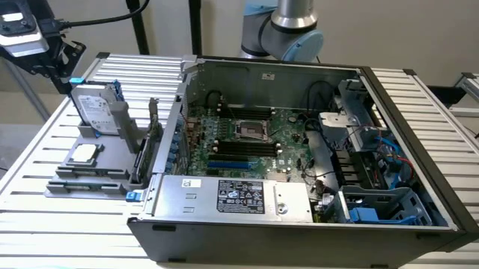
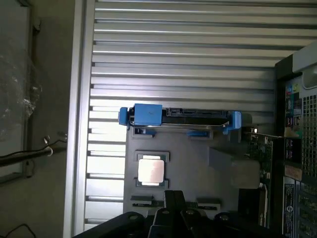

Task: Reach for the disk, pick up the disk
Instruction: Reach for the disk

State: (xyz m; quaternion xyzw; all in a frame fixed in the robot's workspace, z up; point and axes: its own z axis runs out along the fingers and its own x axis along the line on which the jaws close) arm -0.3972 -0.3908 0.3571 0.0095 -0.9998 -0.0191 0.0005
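Slatted tbl [image 1: 30, 168], disk [image 1: 96, 109] upright in holder [image 1: 101, 162], claw [image 1: 64, 70] just above

Cropped gripper [image 1: 61, 67]; disk [image 1: 97, 109] label unreadable.
The exterior view's left edge cuts off the gripper's upper body, and the label's print is too small to read. From the wrist, the disk [image 2: 181, 116] stands edge-on, label face hidden.
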